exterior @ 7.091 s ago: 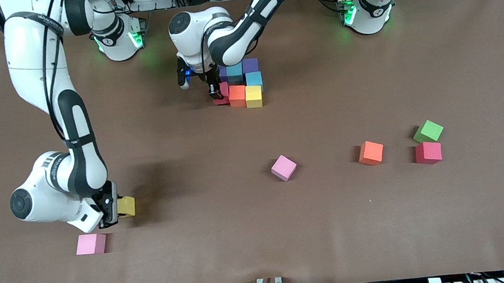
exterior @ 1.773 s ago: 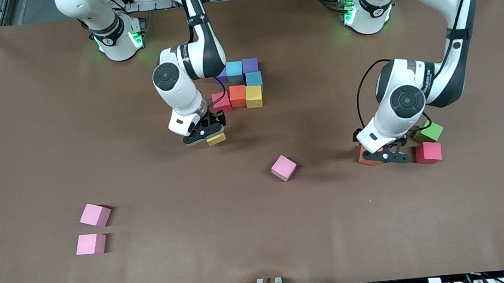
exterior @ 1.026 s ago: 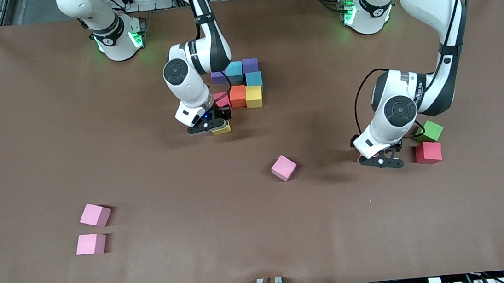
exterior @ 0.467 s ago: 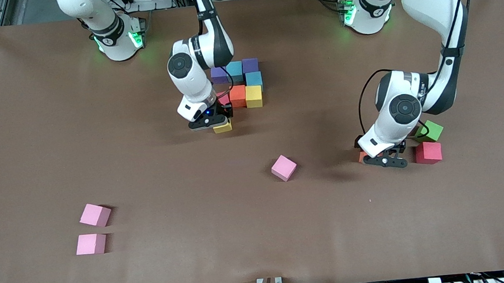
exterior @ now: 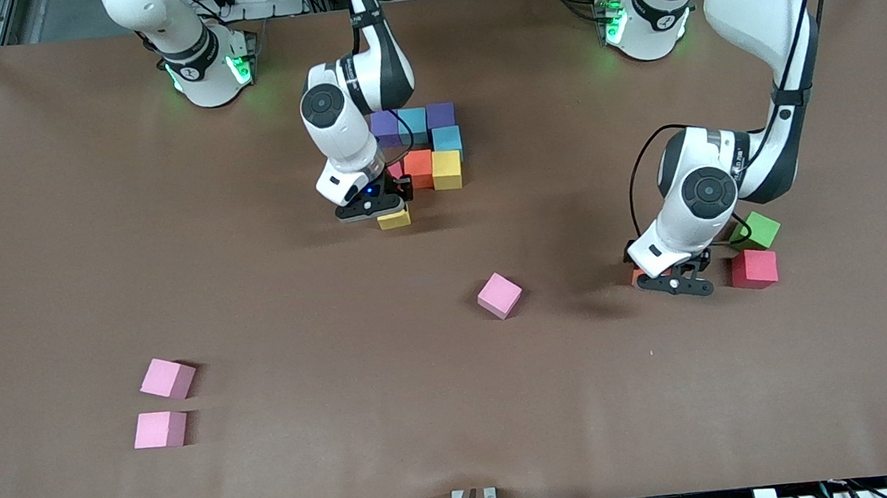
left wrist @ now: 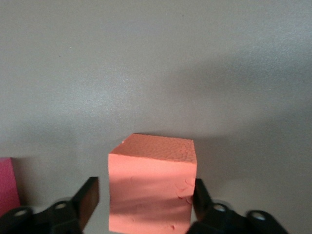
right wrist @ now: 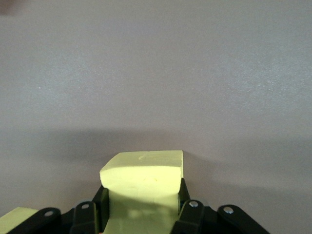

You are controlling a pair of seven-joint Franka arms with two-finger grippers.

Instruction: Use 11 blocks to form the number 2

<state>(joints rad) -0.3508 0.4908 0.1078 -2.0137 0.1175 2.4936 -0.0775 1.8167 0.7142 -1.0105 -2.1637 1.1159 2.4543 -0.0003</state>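
Two pink cubes (exterior: 168, 378) (exterior: 160, 429) lay close together, well apart from the unfinished number 2 (exterior: 419, 167), nearer the camera than it and toward the right arm's end of the table. The right gripper (exterior: 388, 210) hung low over the table just beside the number 2, next to its rose-red cube (exterior: 397, 169). Its fingers were clamped on a yellow cube (exterior: 393, 220), which sat squarely between them. Whether that cube touched the table could not be told.

The number 2 itself was seven touching cubes: a row of three, a single link, and a second row of three.

A third pink cube (exterior: 499, 295) lay alone, nearer the camera than the number 2. Toward the left arm's end from the number 2, the left gripper (exterior: 673, 282) was down at the table, astride an orange cube (exterior: 638, 274). Its fingers (left wrist: 87, 197) stood apart, one against the cube's side, the other a sliver clear of it.

A green cube (exterior: 753, 230) and a red cube (exterior: 754, 268) lay just beside that gripper, farther again from the number 2.
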